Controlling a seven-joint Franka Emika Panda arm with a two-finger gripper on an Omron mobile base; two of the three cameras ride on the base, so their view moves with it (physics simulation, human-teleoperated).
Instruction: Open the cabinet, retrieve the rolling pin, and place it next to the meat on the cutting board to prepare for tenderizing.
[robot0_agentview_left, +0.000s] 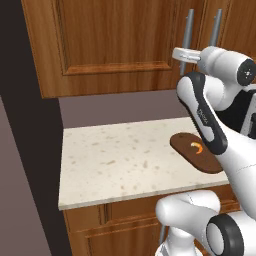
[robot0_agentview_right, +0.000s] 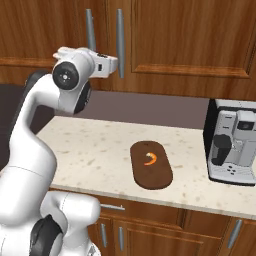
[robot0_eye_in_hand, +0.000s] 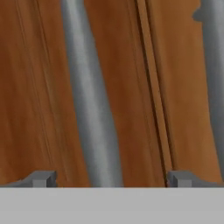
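Gripper (robot0_eye_in_hand: 107, 178) jaws stand spread wide, one fingertip (robot0_eye_in_hand: 43, 178) on each side of the cabinet's silver bar handle (robot0_eye_in_hand: 92, 109), not clamped on it. That reddish-brown wall cabinet (robot0_agentview_left: 110, 40) has its raised-panel door shut. Below on the speckled countertop (robot0_agentview_left: 120, 160) lies the dark oval cutting board (robot0_agentview_right: 151, 165), carrying the small curved orange meat (robot0_agentview_right: 150, 158) near its middle. A coffee machine (robot0_agentview_right: 234, 142) stands to the board's right.

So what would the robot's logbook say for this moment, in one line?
phase: reaching handle | gripper: open, straddling it | cabinet: closed | meat: on cutting board
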